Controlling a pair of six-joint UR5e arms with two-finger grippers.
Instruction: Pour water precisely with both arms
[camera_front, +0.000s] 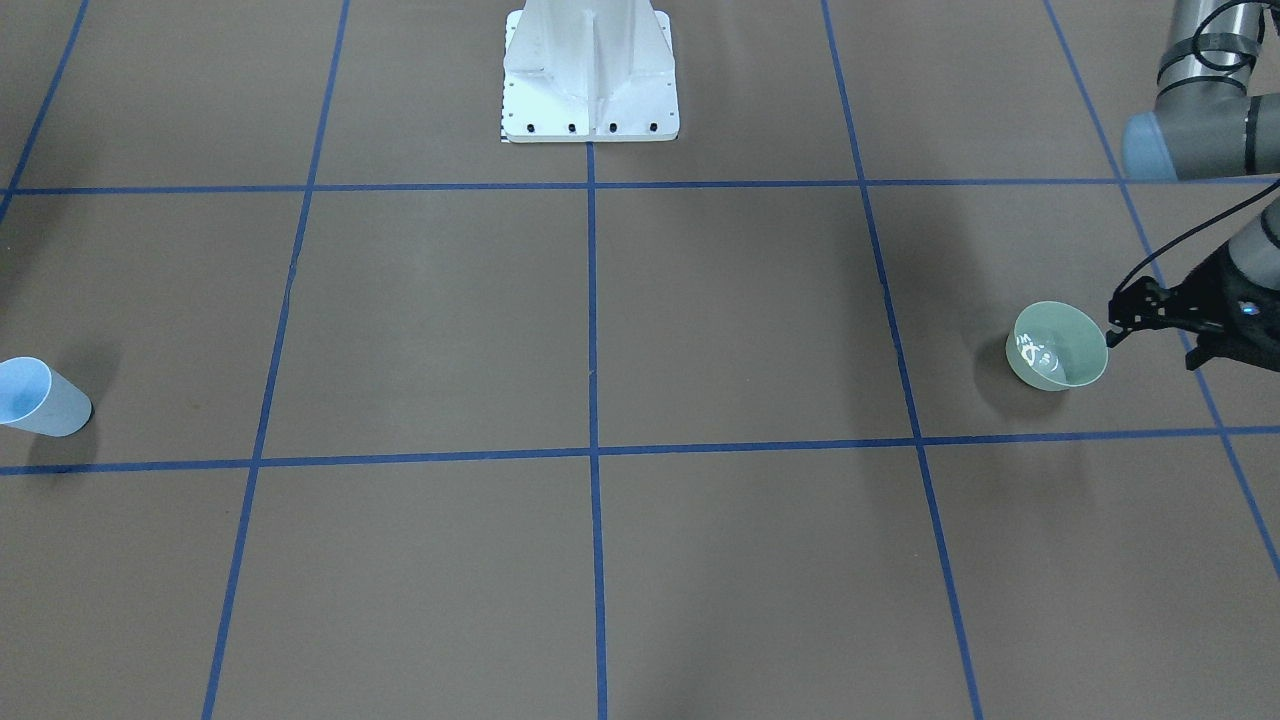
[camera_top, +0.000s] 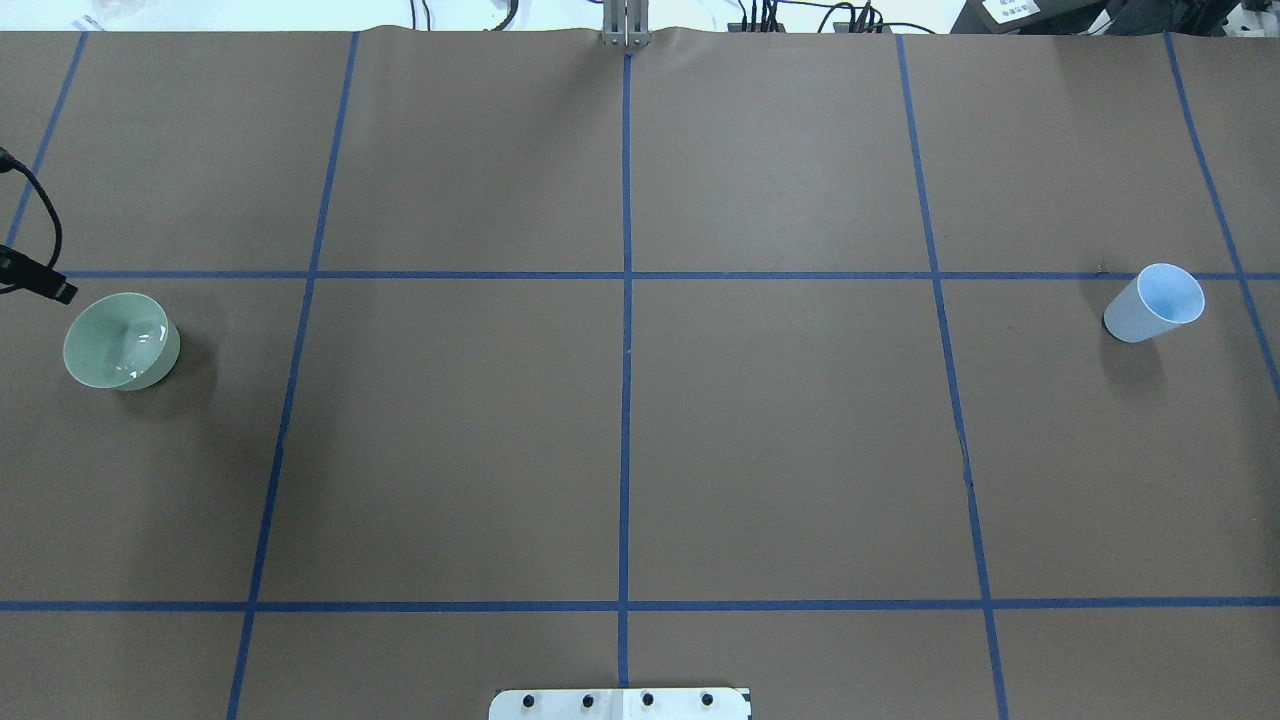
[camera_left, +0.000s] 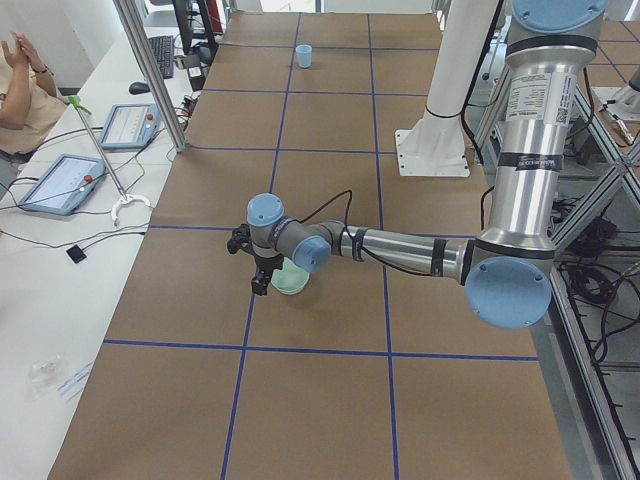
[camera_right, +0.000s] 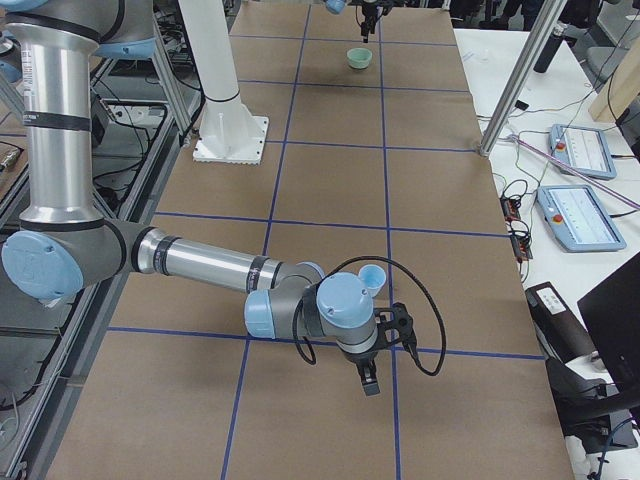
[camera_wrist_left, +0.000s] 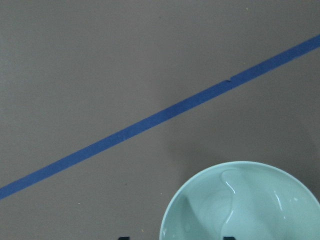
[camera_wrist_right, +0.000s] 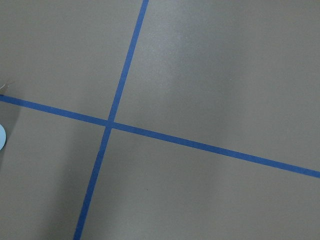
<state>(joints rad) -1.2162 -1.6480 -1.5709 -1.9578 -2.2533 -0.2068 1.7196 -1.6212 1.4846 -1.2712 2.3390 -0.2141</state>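
Note:
A pale green bowl (camera_front: 1057, 346) stands on the brown table near my left arm. It holds a small glossy pool of water (camera_wrist_left: 227, 200). My left gripper (camera_front: 1113, 318) hovers just beside the bowl's rim, open and empty. Only its two fingertips (camera_wrist_left: 123, 238) show, far apart, at the bottom edge of the left wrist view. A light blue cup (camera_top: 1155, 303) stands upright at the opposite end of the table. My right gripper (camera_right: 368, 385) hangs above the table close to the cup (camera_right: 372, 277) and holds nothing I can see. It is open.
The white bolted pedestal (camera_front: 590, 75) stands at the middle of the robot's side of the table. Blue tape lines (camera_top: 626, 300) divide the brown table into squares. An operator (camera_left: 25, 85) and tablets (camera_left: 60, 182) are at a side bench beyond the table edge.

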